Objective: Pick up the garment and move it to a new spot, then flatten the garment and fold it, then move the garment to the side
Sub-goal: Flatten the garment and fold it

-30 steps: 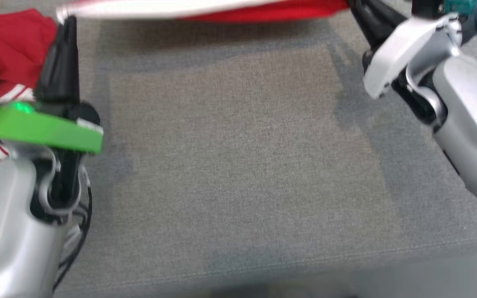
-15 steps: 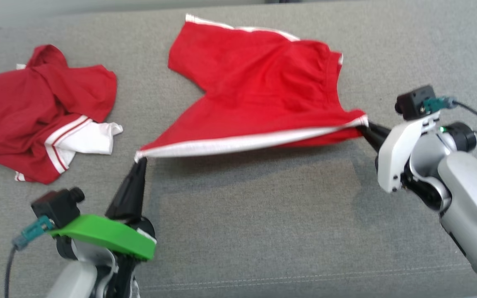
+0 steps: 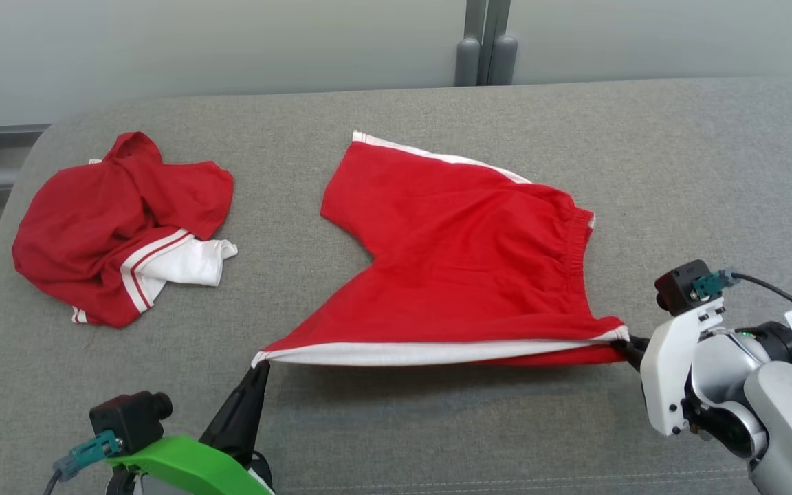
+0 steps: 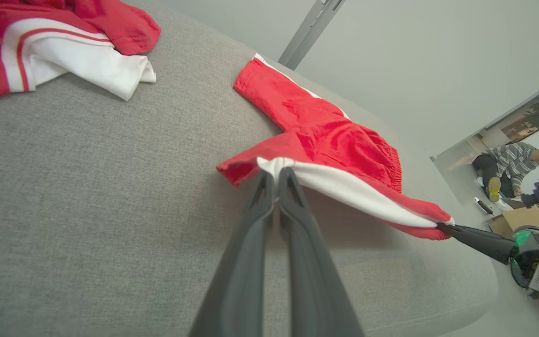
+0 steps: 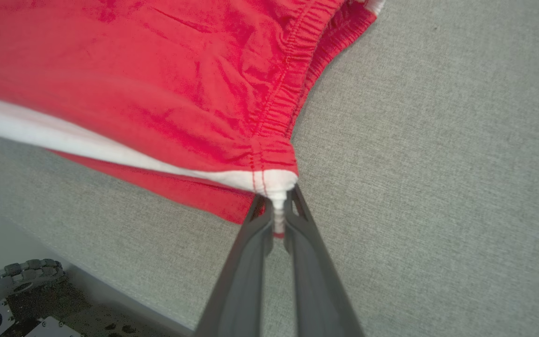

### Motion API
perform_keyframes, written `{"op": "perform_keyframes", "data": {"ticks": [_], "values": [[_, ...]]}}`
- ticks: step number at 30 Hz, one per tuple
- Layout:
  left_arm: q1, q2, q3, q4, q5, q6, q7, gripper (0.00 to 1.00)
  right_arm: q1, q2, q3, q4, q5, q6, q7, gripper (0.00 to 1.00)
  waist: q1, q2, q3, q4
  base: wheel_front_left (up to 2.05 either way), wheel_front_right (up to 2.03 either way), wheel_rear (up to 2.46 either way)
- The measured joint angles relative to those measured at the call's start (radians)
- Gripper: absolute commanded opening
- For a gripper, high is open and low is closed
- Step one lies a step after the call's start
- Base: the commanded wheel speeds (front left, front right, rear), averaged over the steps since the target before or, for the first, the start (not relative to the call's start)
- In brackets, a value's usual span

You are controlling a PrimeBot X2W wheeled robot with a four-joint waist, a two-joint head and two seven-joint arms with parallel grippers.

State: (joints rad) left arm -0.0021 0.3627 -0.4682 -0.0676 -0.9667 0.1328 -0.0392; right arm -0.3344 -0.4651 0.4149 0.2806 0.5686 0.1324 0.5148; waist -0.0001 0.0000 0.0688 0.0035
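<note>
Two pinches, left gripper point(image 3: 260, 365) at hem, right gripper point(image 3: 626, 342) at waistband; shorts point(image 3: 465, 261) edge runs crosswise, cloth beyond.

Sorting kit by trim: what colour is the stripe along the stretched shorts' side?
White stripe on red shorts; clearest in the head view.

Colour survey: red garments on grey upholstery.

The red fabric shorts point(image 3: 465, 261) are bright red throughout, with a white stripe along each side edge and red stitching at the gathered waistband. The crumpled red cloth garment point(image 3: 93, 234) is a darker red, with a white panel bearing thin red stripes. The grey woven cushion surface point(image 3: 437, 426) is mid-grey and finely flecked. The left gripper point(image 3: 259, 371) has near-black fingers and a vivid green plastic bracket point(image 3: 183, 467). The right gripper point(image 3: 628, 346) has the same dark fingers and a white plastic bracket point(image 3: 667, 378). The plain wall point(image 3: 231, 41) is pale grey-green.
</note>
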Motion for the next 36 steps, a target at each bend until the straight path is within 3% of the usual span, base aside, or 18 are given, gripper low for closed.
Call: {"op": "perform_keyframes", "data": {"ticks": [7,13,21,36], "values": [[0.056,0.044,0.006,-0.083,-0.004,0.042,0.042,0.0,0.143,-0.004,-0.065,-0.151,0.002,0.0,0.088,0.0,0.0,0.0,-0.002,-0.013,0.0,0.0,0.0],[-0.044,0.059,0.022,-0.068,0.023,0.036,0.04,0.0,0.164,0.081,-0.151,-0.249,0.025,-0.001,0.073,0.0,0.0,0.0,0.028,-0.028,0.0,0.0,0.0],[-0.373,0.008,-0.001,0.174,0.106,-0.015,0.041,0.0,0.029,0.19,-0.188,-0.249,0.008,-0.001,0.032,0.0,0.0001,0.0,0.113,-0.054,0.0,0.0,0.0],[-0.749,-0.05,-0.04,0.498,0.195,-0.095,0.028,0.0,-0.14,0.311,-0.239,-0.155,-0.044,-0.002,-0.069,0.0,0.0001,0.0,0.26,-0.127,0.0,0.0,0.0]]}}
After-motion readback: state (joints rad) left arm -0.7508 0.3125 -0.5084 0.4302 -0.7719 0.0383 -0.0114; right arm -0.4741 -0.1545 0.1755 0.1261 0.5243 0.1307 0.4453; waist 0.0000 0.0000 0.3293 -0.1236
